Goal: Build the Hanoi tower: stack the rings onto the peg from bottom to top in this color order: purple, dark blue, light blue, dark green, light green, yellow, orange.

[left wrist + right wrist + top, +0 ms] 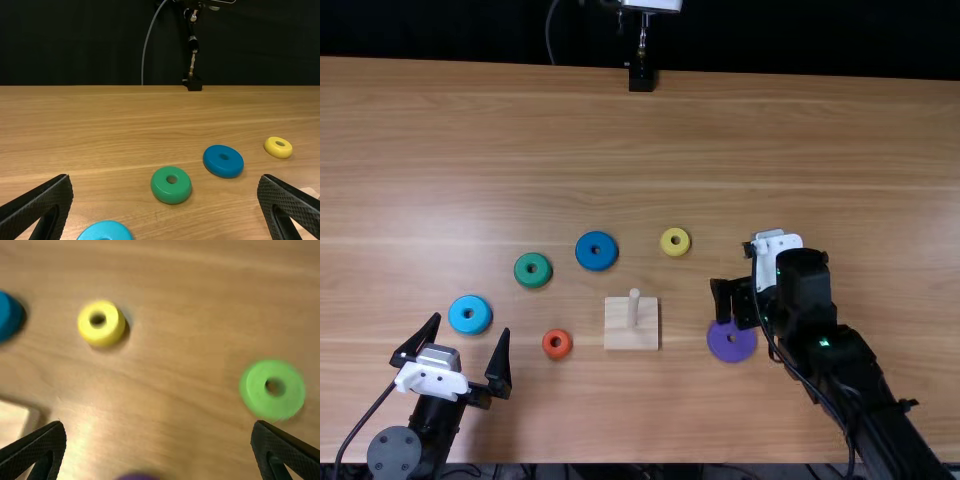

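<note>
In the top view the wooden peg base [621, 338] stands mid-table, its peg bare. My left gripper [471, 324] is open, its fingertips on either side of the light blue ring [470, 315]; in its wrist view the gripper [165, 178] holds nothing. My right gripper [730, 302] is over the far edge of the purple ring [731, 343], partly covering it. In the right wrist view the gripper [158, 424] is open and empty, with the light green ring [260, 395] on the table. Dark blue [596, 251], dark green [532, 270], yellow [675, 241] and orange [557, 344] rings lie loose.
A black stand with a metal rod [641, 78] is at the table's far edge, a grey cable hanging beside it. The orange ring lies between the left gripper and the peg base. Bare wood of the table [520, 150] stretches behind the rings.
</note>
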Controlling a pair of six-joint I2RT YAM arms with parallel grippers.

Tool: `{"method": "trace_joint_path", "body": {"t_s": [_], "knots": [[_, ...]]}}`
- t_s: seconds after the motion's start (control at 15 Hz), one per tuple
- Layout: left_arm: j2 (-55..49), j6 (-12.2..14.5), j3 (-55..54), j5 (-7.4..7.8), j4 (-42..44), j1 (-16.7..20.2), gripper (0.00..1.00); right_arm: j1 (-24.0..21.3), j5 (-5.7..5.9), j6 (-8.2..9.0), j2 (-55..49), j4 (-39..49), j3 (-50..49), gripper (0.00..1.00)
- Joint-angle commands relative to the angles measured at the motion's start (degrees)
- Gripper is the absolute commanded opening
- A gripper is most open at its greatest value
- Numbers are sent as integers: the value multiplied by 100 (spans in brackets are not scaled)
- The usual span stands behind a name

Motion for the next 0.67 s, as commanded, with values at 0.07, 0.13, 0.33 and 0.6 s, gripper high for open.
{"method": "trace_joint_path", "body": {"t_s": [0.07,0.13,0.33,0.6], "knots": [[-67,45,-106,141,-52,38,100,293,-27,-29,297,-370,370,100],[-67,45,-106,141,-52,38,100,320,-27,-29,367,-549,396,100],[-67,45,-106,141,-62,38,100,434,-16,-19,552,-634,414,100],[-67,45,-106,141,-62,38,100,434,26,-40,903,-866,423,100]]}}
